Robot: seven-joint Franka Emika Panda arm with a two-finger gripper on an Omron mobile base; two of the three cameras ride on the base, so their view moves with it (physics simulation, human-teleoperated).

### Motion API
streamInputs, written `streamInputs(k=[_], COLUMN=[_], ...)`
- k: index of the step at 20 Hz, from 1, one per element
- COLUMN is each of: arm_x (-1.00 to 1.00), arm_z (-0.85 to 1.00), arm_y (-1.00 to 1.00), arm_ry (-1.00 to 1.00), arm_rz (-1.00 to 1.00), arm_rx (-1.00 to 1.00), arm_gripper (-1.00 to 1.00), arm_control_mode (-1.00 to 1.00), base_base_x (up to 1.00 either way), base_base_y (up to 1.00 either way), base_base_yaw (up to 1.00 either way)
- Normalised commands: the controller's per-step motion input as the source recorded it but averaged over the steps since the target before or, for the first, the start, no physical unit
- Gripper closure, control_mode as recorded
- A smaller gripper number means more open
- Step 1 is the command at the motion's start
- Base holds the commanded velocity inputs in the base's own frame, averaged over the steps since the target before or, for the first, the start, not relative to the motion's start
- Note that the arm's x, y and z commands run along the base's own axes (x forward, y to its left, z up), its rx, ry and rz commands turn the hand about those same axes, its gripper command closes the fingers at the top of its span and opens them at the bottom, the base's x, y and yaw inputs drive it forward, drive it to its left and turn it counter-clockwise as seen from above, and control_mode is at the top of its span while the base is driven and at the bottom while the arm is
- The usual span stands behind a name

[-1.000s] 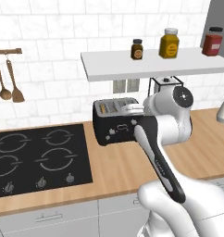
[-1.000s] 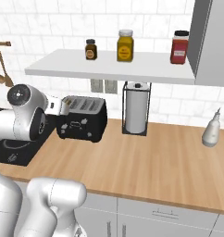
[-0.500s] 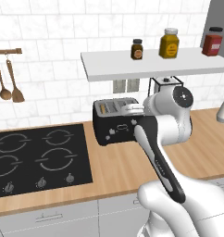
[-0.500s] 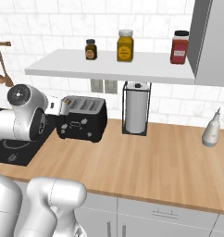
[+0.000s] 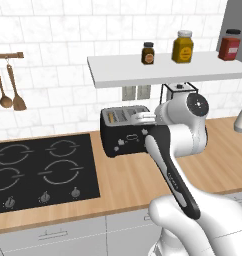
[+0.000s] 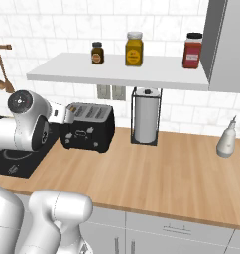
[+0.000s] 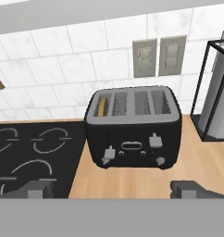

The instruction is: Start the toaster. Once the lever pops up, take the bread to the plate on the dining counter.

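I see the toaster (image 7: 133, 131), a glossy black box with rounded corners, a silvery four-slot top and pale front knobs, standing on the smooth light-wood worktop (image 6: 171, 173) beside the flat black hob (image 5: 38, 170). The bread (image 7: 102, 106), a brown slice, sits in its leftmost slot. My gripper (image 7: 114, 189) is spread wide, apart from the toaster, facing its front.

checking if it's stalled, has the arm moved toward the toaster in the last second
No. In the left base view the arm sits at the same spot against the toaster and shelf as before.
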Motion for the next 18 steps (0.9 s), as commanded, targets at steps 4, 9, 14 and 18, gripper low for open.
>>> streamInputs(k=[4,9,14,18], arm_x=[0.0,0.0,0.0,0.0], arm_z=[0.0,0.0,0.0,0.0], arm_y=[0.0,0.0,0.0,0.0], arm_ry=[0.0,0.0,0.0,0.0], arm_rz=[0.0,0.0,0.0,0.0], arm_rx=[0.0,0.0,0.0,0.0], arm_gripper=[-1.0,-1.0,-1.0,-1.0], arm_control_mode=[-1.0,-1.0,-1.0,-1.0], base_base_x=[0.0,0.0,0.0,0.0], base_base_y=[0.0,0.0,0.0,0.0], base_base_yaw=[0.0,0.0,0.0,0.0])
